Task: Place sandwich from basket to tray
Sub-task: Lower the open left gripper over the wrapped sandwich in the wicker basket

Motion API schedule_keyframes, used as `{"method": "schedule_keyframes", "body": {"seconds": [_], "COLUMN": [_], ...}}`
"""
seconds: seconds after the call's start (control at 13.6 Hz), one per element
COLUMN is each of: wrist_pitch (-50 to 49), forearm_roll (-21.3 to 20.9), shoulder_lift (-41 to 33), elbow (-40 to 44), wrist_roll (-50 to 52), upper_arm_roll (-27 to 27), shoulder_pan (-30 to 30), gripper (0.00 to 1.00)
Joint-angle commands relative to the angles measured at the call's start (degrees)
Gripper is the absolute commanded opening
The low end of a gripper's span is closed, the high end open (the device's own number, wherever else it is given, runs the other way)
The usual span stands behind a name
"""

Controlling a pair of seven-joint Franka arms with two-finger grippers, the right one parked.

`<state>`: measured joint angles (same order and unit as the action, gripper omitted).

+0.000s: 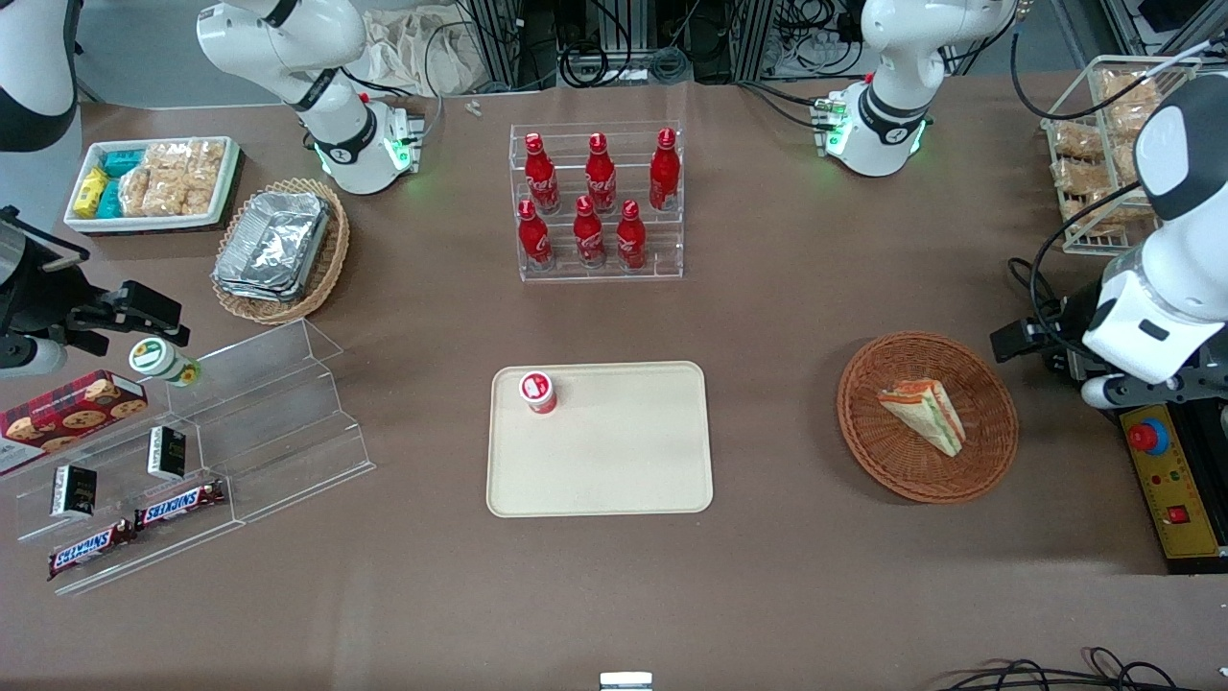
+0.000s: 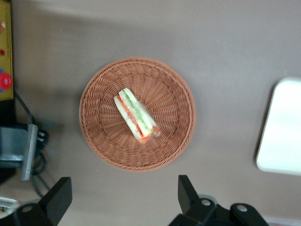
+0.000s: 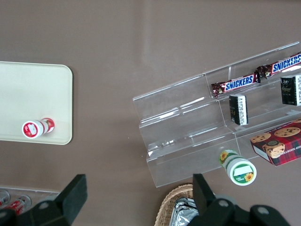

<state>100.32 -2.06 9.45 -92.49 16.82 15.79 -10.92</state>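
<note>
The sandwich (image 1: 926, 415) (image 2: 136, 117), a clear-wrapped wedge with green and red filling, lies in the round reddish-brown basket (image 1: 863, 422) (image 2: 94, 122). The beige tray (image 1: 614, 461) (image 2: 282, 127) (image 3: 28, 94) lies flat at mid-table, about a basket's width from the basket toward the parked arm's end. My gripper (image 1: 1031, 341) (image 2: 123, 197) hangs above the table beside the basket, toward the working arm's end. It is open with nothing between its fingers (image 2: 59, 195), and it touches neither basket nor sandwich.
A small red-capped bottle (image 1: 539, 392) (image 3: 36, 128) stands in one tray corner. A rack of red bottles (image 1: 597, 202) stands farther from the front camera than the tray. A yellow control box (image 1: 1166, 480) and a wire snack basket (image 1: 1103, 144) flank the working arm.
</note>
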Motion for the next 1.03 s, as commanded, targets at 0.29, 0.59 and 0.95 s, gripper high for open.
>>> {"method": "schedule_keyframes", "body": {"seconds": [0.29,0.59,0.95], "wrist_pitch": [18.14,27.37,31.69], "forearm_roll": [-0.22,-0.84,-4.88], "shoulder_lift": [0.21,3.19,7.16], "elbow": [-15.86,-21.94,-23.97], "wrist_roll": [19.70,27.46,31.25], "upper_arm_roll": [-0.41,-0.58,-0.67], "shoulder_pan": [0.11,0.02,-0.07], "gripper": [1.00,1.00,1.00]}}
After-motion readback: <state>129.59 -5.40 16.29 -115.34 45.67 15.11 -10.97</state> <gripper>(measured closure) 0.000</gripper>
